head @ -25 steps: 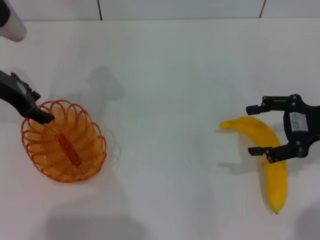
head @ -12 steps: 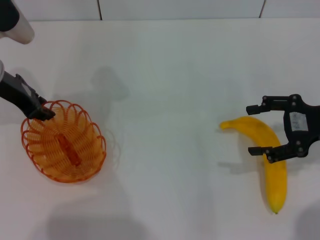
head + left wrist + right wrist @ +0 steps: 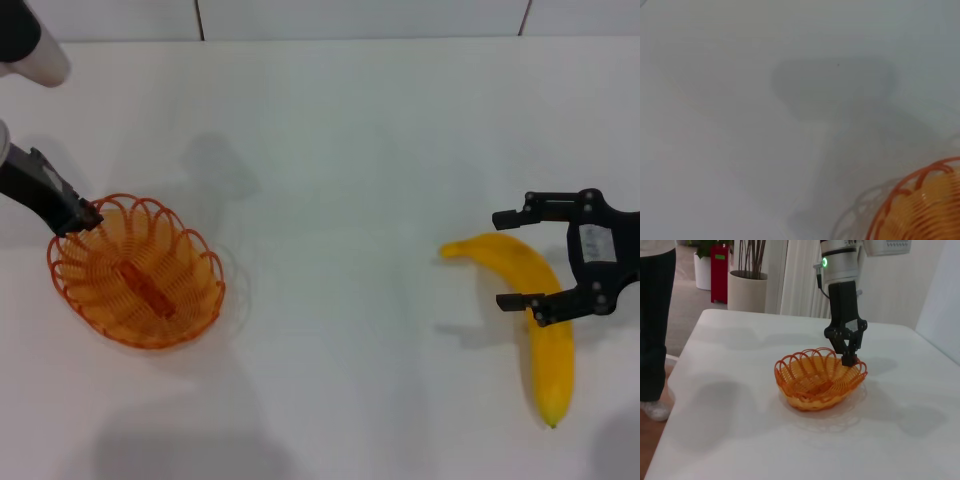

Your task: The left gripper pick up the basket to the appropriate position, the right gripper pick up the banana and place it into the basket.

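Note:
The orange wire basket (image 3: 212, 285) is at the left of the white table. My left gripper (image 3: 85, 215) is shut on its rim at the far-left side. The right wrist view shows that gripper (image 3: 850, 359) pinching the rim of the basket (image 3: 815, 400) from above. A piece of the rim (image 3: 905, 187) shows in the left wrist view. I cannot tell whether the basket is clear of the table. The yellow banana (image 3: 545, 340) lies at the right. My right gripper (image 3: 500, 260) is open, its fingers on either side of the banana's stem half.
A white tiled wall runs along the table's far edge (image 3: 320, 38). In the right wrist view, the table's side edge (image 3: 675, 370) drops to a floor with a person's legs (image 3: 655, 315) and planters (image 3: 747, 290) beyond.
The basket has shifted a little to the right and turned, moved by the left gripper's closing on its rim. The right gripper and the banana have not moved.

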### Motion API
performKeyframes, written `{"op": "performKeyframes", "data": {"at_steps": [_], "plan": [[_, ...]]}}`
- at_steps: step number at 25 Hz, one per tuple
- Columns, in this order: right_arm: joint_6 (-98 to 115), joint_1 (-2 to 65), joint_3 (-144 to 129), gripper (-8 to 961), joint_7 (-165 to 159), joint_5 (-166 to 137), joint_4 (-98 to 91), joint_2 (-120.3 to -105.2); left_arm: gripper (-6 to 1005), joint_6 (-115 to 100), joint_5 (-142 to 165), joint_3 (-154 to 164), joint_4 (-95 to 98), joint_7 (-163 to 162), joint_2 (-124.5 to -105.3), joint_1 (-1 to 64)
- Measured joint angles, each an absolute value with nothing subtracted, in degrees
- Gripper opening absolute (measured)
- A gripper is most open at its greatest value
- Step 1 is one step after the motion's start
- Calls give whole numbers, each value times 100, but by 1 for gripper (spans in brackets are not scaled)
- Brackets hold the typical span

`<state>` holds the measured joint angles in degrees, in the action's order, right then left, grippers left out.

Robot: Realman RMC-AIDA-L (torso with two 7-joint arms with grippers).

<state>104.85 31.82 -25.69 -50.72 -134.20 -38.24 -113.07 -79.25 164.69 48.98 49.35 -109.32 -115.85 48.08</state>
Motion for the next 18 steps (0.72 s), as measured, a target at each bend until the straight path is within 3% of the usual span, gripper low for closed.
{"op": "performKeyframes", "data": {"at_steps": [2,18], "plan": [[10485,3180,-2561,840,-5071,-13416,-3822,-11302,115,-7906,16469,4934,4956,-10936,-11608,4799],[10485,3136,-2548,835,-5071,-13411,-3814,-11286,97,-7928,16471,4966,4987,-11262,-11620,4762]]}}
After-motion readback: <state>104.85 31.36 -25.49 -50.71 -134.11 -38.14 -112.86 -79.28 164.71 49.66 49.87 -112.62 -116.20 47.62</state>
